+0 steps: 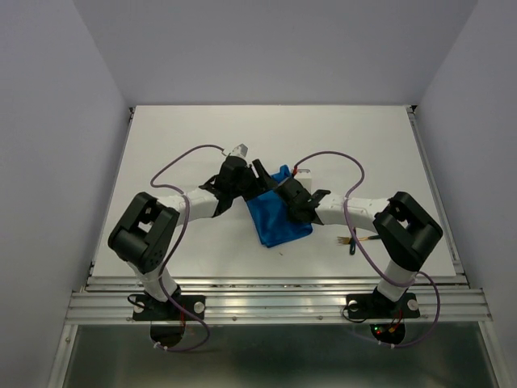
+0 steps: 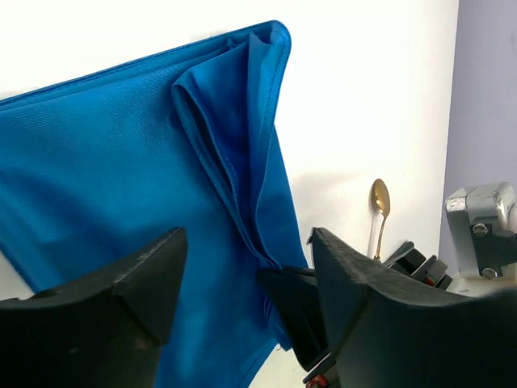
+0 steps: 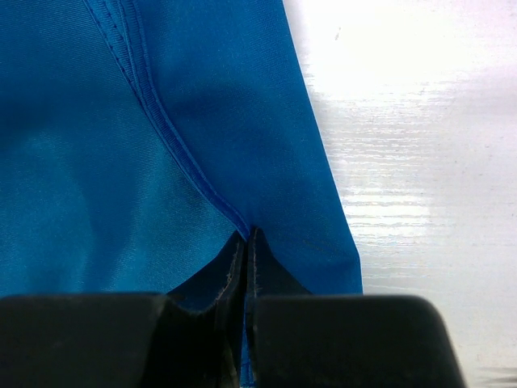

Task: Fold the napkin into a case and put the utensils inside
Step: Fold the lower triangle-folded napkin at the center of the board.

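- Left pincer (image 2: pixel 246 242) hangs over the napkin (image 1: pixel 279 214) with its jaws spread apart.
- Right pincer (image 3: pixel 246 242) is clamped on the napkin's hem.
- The napkin lies mid-desk (image 1: pixel 202 137), with the utensils (image 1: pixel 349 240) at its 4 o'clock.

I see napkin (image 1: pixel 280 223) partly folded mid-table (image 1: pixel 186 129). L gripper (image 1: pixel 260 171) at its far edge, R gripper (image 1: pixel 283 191) on top. Utensils (image 1: pixel 350 240) lie apart, R side.

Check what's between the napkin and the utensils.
Only bare table. The top external view shows nothing between the napkin and the utensils; the left wrist view shows the same gap beside the spoon.
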Controlling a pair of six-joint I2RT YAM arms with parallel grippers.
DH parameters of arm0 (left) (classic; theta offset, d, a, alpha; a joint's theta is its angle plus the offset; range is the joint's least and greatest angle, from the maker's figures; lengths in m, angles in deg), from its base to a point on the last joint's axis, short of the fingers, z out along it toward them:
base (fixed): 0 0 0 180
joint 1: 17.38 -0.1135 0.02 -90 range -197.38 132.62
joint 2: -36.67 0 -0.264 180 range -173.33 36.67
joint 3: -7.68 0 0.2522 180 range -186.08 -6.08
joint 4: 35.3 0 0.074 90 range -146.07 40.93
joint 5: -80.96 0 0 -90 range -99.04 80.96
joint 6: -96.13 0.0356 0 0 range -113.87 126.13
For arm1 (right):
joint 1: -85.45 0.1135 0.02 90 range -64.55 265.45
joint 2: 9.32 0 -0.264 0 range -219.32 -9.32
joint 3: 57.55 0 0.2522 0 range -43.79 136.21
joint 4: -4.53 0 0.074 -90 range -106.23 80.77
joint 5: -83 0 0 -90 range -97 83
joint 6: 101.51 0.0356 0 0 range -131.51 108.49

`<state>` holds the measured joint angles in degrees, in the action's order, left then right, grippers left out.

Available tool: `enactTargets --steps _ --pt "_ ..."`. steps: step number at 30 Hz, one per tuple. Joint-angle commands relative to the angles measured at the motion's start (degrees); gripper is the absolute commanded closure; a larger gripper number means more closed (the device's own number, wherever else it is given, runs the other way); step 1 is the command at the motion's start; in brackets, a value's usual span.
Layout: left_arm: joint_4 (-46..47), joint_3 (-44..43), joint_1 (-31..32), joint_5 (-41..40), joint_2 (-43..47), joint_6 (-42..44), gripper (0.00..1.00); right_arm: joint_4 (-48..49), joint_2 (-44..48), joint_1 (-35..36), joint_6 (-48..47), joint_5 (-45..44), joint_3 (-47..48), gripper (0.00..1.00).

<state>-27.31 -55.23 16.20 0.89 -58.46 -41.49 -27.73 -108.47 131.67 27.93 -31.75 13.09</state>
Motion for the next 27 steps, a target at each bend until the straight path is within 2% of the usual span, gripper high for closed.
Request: enactTargets --steps 1,2,3,8,12,17,27 --pt "5.49 -2.88 -0.27 3.16 -1.36 -0.46 0.22 0.57 -0.69 0.54 0.37 2.25 -0.99 0.99" --pt "5.49 -3.41 -0.36 3.25 -1.98 -0.29 0.15 0.57 -0.69 0.54 0.37 2.17 -0.98 0.99" --pt "5.49 -4.89 -0.45 3.51 -3.47 -0.2 0.15 0.57 -0.6 0.54 0.46 2.17 -0.9 0.99" --pt "4.09 -10.51 -0.71 4.56 -7.17 1.11 0.21 0.31 -0.52 0.54 0.55 2.08 -0.9 0.99" --pt "-2.49 -17.11 -0.8 3.34 -11.3 2.7 0.17 0.31 -0.34 0.54 0.55 2.16 -1.16 0.99" --pt "-8.83 -20.63 -0.71 -0.87 -13.41 3.49 0.16 0.04 0.19 0.54 0.64 2.16 -1.07 0.99" --pt "-17.7 -25.81 0.69 -2.64 -16.39 5.51 0.12 -0.83 0.72 0.54 0.55 1.64 -0.19 0.99"
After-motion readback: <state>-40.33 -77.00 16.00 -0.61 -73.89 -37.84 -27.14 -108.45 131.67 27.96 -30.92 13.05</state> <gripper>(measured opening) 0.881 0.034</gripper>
